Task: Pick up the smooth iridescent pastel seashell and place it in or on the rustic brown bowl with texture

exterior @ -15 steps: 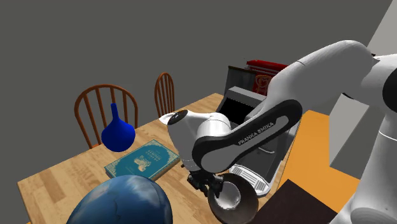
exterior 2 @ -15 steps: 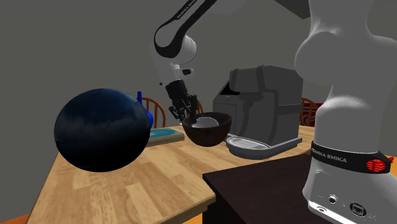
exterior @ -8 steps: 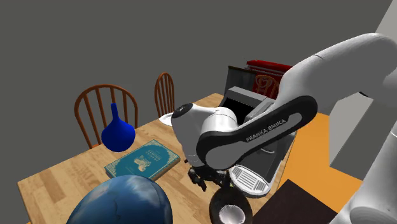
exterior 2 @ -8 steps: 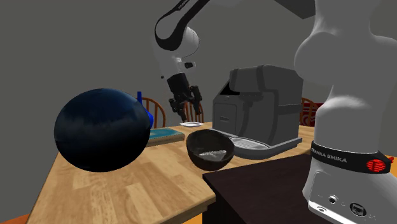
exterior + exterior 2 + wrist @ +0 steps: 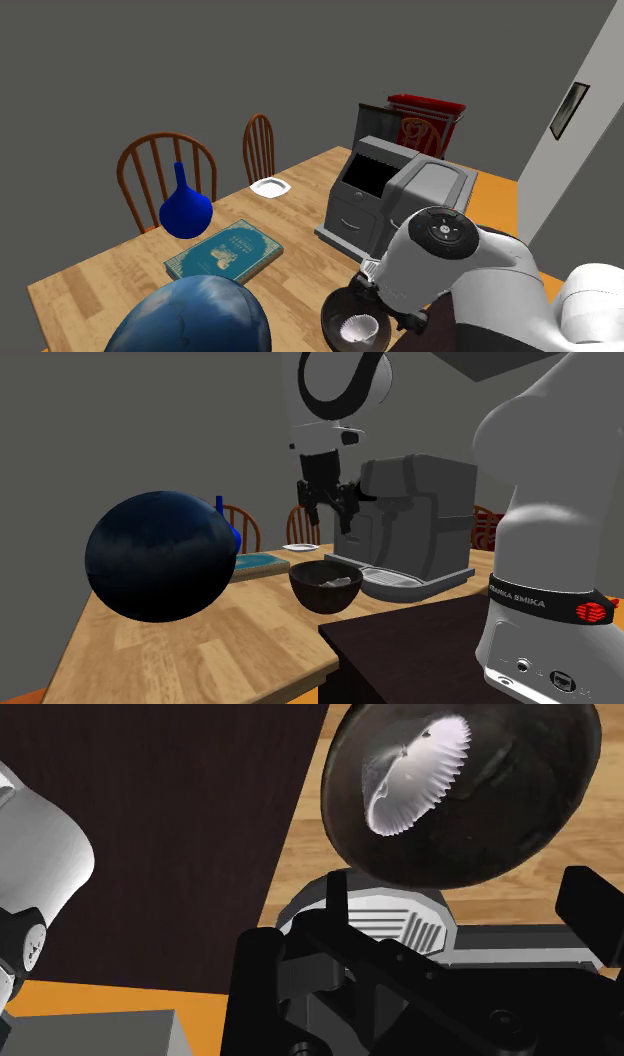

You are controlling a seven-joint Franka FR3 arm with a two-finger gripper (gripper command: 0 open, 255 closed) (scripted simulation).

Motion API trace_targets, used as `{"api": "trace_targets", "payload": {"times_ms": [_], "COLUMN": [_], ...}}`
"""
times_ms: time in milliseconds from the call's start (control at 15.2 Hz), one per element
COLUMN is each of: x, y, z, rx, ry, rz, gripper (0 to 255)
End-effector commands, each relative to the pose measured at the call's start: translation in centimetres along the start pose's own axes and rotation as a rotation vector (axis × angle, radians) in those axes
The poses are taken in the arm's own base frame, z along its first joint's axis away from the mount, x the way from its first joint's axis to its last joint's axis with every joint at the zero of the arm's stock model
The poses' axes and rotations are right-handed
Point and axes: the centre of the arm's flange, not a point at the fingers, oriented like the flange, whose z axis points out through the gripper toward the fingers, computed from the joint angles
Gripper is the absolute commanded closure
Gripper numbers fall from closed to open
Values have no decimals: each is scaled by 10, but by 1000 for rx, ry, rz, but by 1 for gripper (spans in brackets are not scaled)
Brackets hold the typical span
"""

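In the bowl [image 5: 331, 314], the seashell [image 5: 358, 325] lies hollow-side up.

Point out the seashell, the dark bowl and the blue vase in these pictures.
seashell [image 5: 415, 776]: wrist view, on the middle of its ribbed white fan.
dark bowl [image 5: 322, 597]: second exterior view, on its outer wall.
blue vase [image 5: 186, 214]: shoulder view, on its round belly.

Shoulder view: looks down from high beside the arm [image 5: 450, 260] across the wooden table [image 5: 100, 265]. Second exterior view: sits low at the table's edge, close behind the arm. Wrist view: stares down from near. All three take in the dark bowl [image 5: 338, 305].
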Motion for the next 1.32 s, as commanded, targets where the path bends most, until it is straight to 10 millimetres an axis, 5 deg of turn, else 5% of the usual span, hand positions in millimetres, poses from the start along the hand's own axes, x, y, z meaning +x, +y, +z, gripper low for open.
{"api": "trace_targets", "payload": {"times_ms": [0,462,990,1056,1254], "x": [0,1,1,1,1], "y": [27,23,23,23,23], "z": [-2,37,37,37,37], "rx": [85,85,85,85,85], "ry": [24,24,24,24,24], "rz": [60,60,60,60,60], "gripper": [0,0,0,255,255]}}
